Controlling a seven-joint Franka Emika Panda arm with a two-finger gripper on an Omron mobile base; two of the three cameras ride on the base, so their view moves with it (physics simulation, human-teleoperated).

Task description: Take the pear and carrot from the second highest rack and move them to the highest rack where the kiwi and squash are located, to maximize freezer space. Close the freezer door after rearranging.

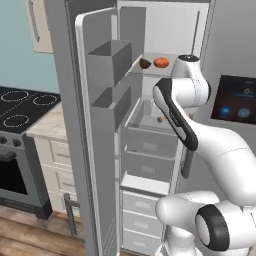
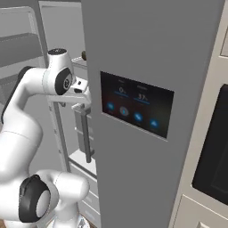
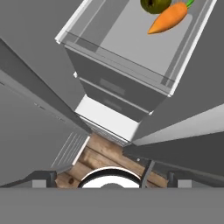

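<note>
Orange carrot [image 3: 168, 19] lies w/ the pear [image 3: 155, 5] on the second highest rack [image 3: 127, 43], ahead at top right of hand view, long axis diagonal; tool [image 3: 109, 177] fully open, holding nothing.

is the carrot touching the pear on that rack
Cannot tell. In the hand view the carrot lies right beside the pear at the frame's top edge; their outlines meet, but contact versus overlap is unclear.

White arm [image 2: 26, 102] reaching past the grey fridge door [image 2: 147, 67] with its lit touch panel [image 2: 136, 109].
</note>
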